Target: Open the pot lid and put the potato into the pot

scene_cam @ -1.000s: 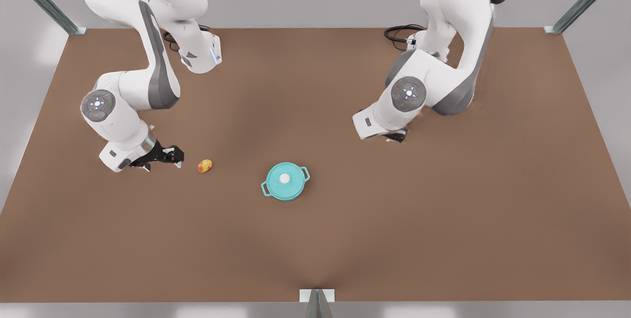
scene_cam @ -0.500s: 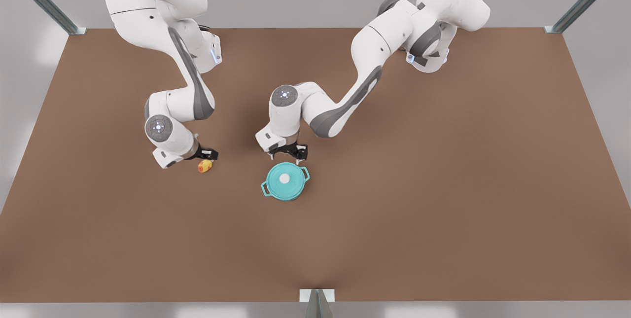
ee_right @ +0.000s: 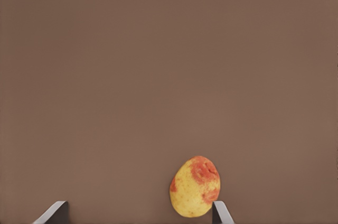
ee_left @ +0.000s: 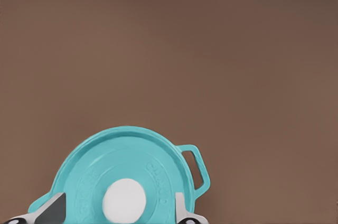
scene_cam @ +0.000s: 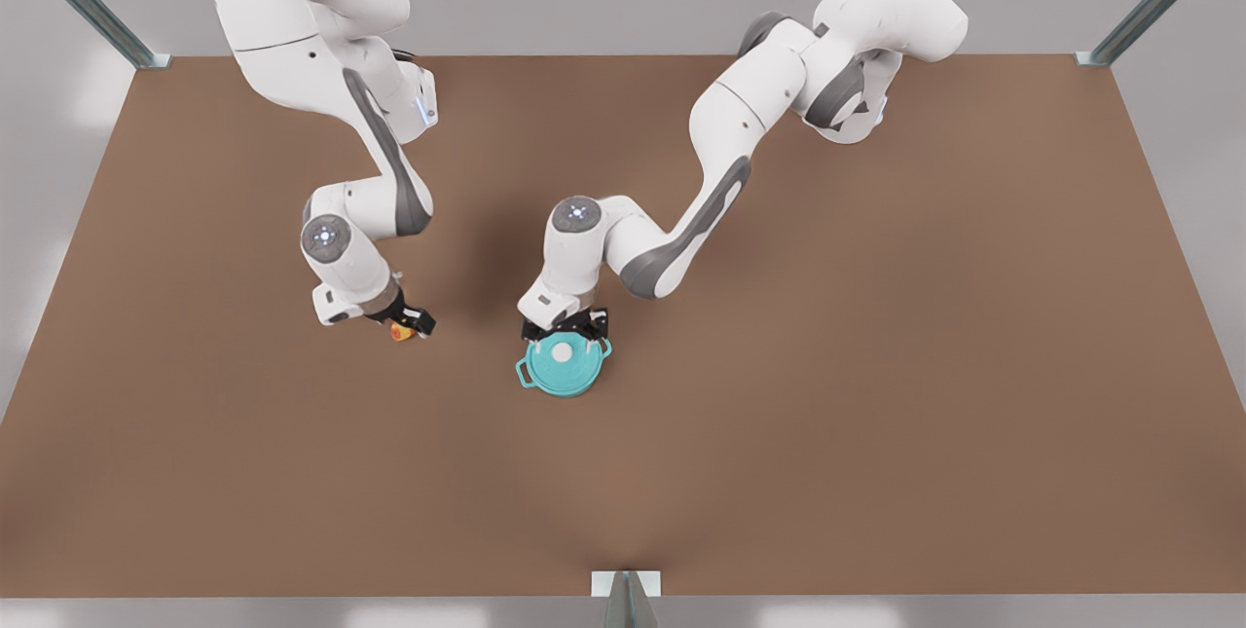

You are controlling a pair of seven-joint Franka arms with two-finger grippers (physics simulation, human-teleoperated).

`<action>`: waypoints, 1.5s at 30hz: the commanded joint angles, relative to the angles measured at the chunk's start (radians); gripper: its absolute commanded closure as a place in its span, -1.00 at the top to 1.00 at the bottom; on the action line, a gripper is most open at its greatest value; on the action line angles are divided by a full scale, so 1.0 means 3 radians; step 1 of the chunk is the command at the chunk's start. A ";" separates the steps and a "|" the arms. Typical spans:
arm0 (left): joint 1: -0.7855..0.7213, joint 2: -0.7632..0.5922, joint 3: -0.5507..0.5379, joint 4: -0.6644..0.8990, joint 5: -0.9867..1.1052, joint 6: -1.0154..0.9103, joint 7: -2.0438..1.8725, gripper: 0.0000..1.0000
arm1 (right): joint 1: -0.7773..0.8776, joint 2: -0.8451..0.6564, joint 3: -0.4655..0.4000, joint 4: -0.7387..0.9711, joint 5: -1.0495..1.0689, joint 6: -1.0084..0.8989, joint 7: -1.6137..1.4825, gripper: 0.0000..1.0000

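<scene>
The left gripper [scene_cam: 568,328], fingers spread, straddles the white knob [ee_left: 124,200] of the pot lid [scene_cam: 562,359] (seated on the pot [scene_cam: 526,377]); the right gripper [scene_cam: 409,321], open, hovers over the potato [ee_right: 195,186], possibly touching one finger, on the table [scene_cam: 876,365].

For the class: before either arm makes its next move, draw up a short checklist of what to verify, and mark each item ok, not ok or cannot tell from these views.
1. Lid seated on the pot: ok.
2. Left gripper over the lid, fingers open either side of the white knob: ok.
3. Knob gripped: not ok, not yet.
4. Right gripper open at the potato: ok.
5. Potato centred between the fingers: not ok, it lies close to one finger.
6. Pot open to take the potato: not ok.
</scene>
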 commanded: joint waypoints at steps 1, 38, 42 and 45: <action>0.0000 0.0009 0.0010 0.0001 0.0006 0.0219 -0.0712 1.00 | -0.0005 -0.0003 -0.0005 -0.0033 -0.0001 0.0283 0.0551 1.00; 0.0056 -0.0006 0.0035 0.0001 0.0016 -0.0297 -0.0115 -0.10 | -0.0010 0.0616 -0.0133 0.0075 -0.0620 0.0212 0.0643 1.00; 0.1006 0.0055 -0.0159 0.0001 -0.0347 -0.0155 0.0975 -0.10 | -0.0010 0.0575 -0.0133 0.0018 -0.0630 0.0212 0.0643 1.00; 0.1232 0.0423 -0.0139 -0.0004 -0.0347 0.0321 0.0960 -0.09 | -0.0010 0.0549 -0.0133 0.0003 -0.0630 0.0207 0.0674 1.00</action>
